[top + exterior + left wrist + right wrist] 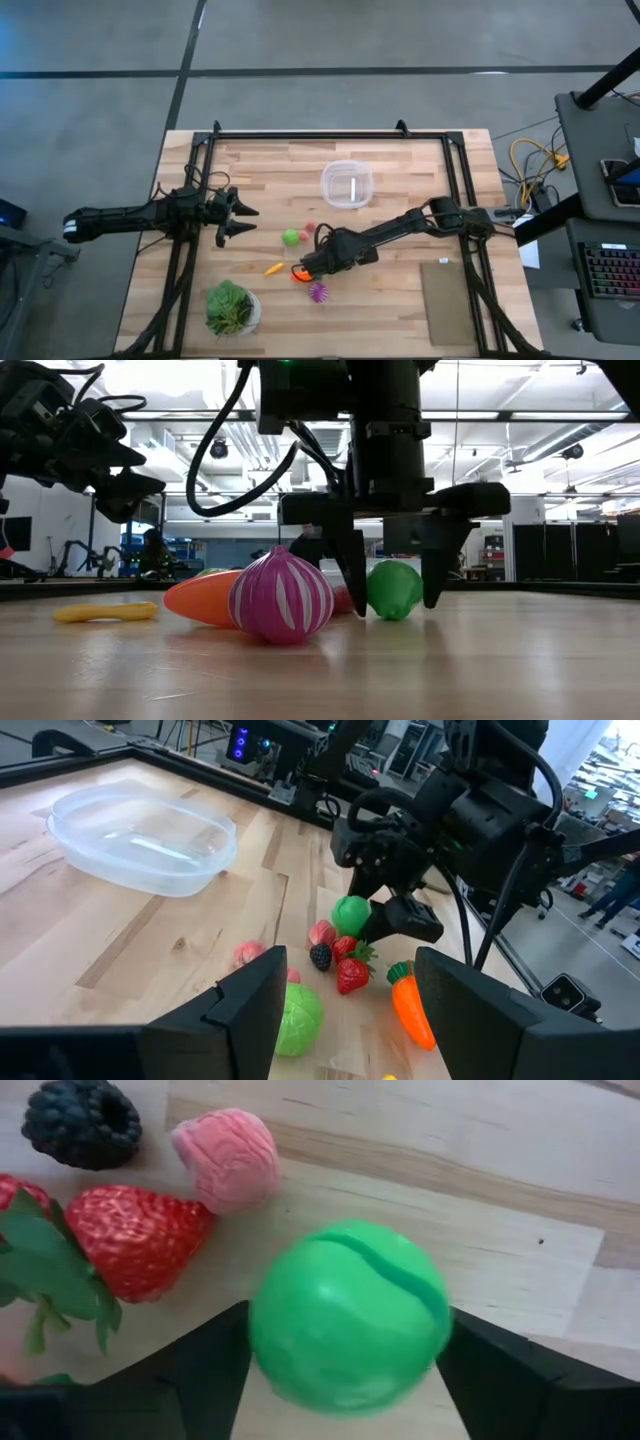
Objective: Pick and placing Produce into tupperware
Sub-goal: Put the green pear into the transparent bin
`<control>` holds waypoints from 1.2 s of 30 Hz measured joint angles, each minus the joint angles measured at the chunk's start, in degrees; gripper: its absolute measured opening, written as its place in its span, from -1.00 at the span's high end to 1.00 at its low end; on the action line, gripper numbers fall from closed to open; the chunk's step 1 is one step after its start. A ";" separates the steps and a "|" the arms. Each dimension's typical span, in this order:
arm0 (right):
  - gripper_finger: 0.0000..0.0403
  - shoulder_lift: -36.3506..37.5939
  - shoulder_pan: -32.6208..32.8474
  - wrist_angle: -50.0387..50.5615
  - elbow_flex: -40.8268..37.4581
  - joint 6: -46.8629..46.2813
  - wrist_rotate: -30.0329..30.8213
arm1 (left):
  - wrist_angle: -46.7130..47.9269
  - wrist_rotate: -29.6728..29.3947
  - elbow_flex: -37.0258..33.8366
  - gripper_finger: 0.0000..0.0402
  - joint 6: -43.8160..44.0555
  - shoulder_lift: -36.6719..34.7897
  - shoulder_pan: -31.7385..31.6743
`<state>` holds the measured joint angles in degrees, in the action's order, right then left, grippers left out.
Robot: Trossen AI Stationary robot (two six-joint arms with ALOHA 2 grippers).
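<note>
The clear tupperware (347, 184) (140, 835) stands at the table's far middle. Toy produce lies nearer: a green leafy piece (291, 237) (295, 1018), an orange carrot (410, 1005) (200, 600), a yellow piece (273, 268) (105, 612), a spiky purple ball (318, 292) (282, 597), a strawberry (135, 1240), a blackberry (80, 1120) and a pink piece (228, 1158). My right gripper (308, 262) (393, 605) points down among them, closing on a smooth green ball (345, 1315) (393, 590). My left gripper (240, 220) (345, 1020) hovers open over the table's left part. My right gripper has the green ball between its two fingers, one finger (352, 575) at each flank of the ball's middle (270, 1330). The fingers come from above, pointing down. The ball's underside (393, 616) sits at table level; whether it is lifted, I cannot tell.
A leafy plant in a white pot (232, 308) stands near the table's near-left corner. A tan flat sheet (447, 300) lies at the near right. Black frame rails (330, 134) run along the far edge and both sides. Bare wood lies between the tupperware and the produce.
</note>
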<state>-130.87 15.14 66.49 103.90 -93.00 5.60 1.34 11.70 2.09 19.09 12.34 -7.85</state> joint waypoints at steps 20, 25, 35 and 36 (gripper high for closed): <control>-0.15 0.51 -0.52 -0.82 -0.09 3.71 1.46 | -0.02 0.00 -0.02 -0.04 -0.01 0.00 0.00; -0.19 1.37 -0.52 -0.82 -0.09 4.58 1.72 | -0.02 0.00 -0.02 -0.04 0.00 -0.01 0.00; -0.18 6.24 -1.48 2.48 -0.09 4.91 4.95 | -0.02 0.00 -0.02 -0.04 -0.01 0.00 0.01; -0.17 7.09 -1.81 3.35 -0.09 4.87 5.89 | -0.02 0.00 -0.02 -0.04 -0.01 0.00 0.00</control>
<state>-123.78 13.32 69.84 103.81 -88.13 11.49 1.32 11.70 2.07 19.08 12.34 -7.86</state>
